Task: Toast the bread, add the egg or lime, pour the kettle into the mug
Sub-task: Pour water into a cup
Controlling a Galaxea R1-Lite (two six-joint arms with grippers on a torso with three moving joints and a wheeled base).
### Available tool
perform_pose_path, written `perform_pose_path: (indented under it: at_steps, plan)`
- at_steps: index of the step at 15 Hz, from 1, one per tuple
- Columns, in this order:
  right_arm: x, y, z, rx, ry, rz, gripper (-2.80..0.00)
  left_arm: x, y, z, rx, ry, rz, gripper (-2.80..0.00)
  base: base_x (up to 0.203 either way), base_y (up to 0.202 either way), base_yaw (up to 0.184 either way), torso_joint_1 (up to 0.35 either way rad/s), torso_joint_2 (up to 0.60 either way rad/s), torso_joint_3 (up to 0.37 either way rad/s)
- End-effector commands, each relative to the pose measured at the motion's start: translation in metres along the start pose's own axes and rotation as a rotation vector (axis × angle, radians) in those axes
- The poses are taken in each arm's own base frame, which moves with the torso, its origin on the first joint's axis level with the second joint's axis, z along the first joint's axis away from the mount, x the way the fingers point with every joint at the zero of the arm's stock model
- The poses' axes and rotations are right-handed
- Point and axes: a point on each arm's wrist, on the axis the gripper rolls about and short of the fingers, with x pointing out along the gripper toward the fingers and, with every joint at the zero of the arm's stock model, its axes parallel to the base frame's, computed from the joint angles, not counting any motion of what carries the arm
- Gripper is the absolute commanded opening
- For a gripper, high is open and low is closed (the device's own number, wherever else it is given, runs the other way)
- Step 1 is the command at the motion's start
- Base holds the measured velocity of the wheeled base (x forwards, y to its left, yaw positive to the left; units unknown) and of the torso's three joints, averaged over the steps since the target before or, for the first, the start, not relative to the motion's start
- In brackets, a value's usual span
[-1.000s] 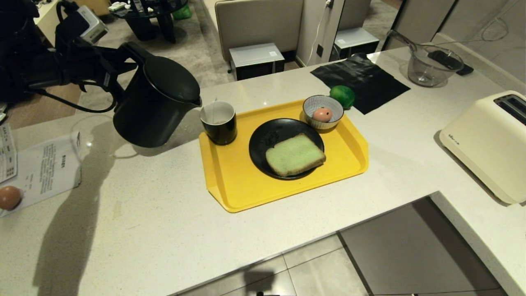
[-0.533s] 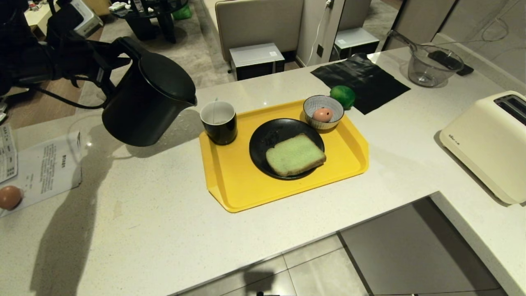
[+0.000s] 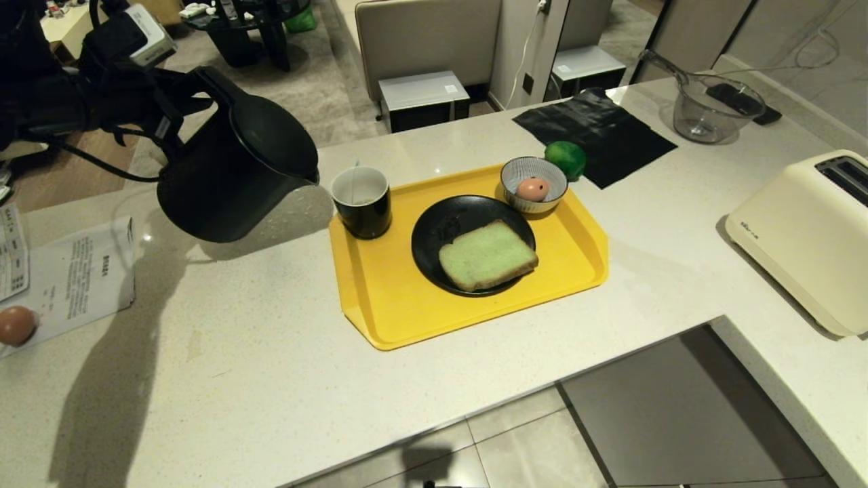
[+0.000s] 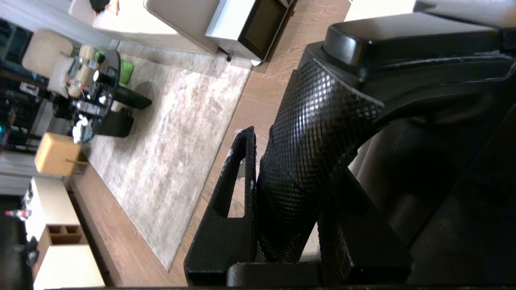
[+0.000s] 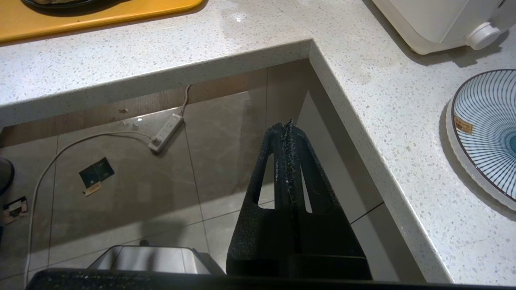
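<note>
My left gripper is shut on the loop handle of the black kettle and holds it in the air at the far left. In the left wrist view its fingers clamp the textured kettle handle. The kettle tilts, and its spout is just left of the black mug on the yellow tray. The green bread lies on a black plate. The speckled egg sits in a striped bowl, with the lime behind it. My right gripper hangs shut above counter height, just past the counter edge.
A cream toaster stands on the right counter, beside a striped plate. Behind the tray are a black cloth and a glass bowl. Papers and a plain brown egg lie at the left.
The kettle has shifted left, a little away from the mug, and tipped further toward it. The right arm and the things on the tray have not moved.
</note>
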Motion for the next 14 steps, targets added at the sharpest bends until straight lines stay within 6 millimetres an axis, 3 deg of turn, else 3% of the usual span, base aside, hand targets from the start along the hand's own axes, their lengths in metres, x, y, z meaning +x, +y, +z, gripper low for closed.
perform_pose_path:
  at_steps: [1, 7, 14]
  plan:
    - [0.001, 0.000, -0.005, 0.000, 0.020, -0.001, -2.80, 0.001, -0.001, 0.001, 0.027, -0.006, -0.005, -2.80, 0.000, 0.000, 0.000, 0.000, 0.00, 0.000]
    - [0.001, 0.000, -0.005, 0.000, 0.021, -0.001, -2.80, -0.001, 0.001, 0.006, 0.052, -0.013, 0.018, -2.80, 0.000, 0.000, 0.000, 0.000, 0.00, 0.000]
    - [0.001, 0.000, -0.006, 0.000, 0.021, 0.000, -2.80, -0.022, 0.014, 0.025, -0.058, -0.035, 0.069, -2.80, 0.000, 0.000, 0.000, 0.000, 0.00, 0.000]
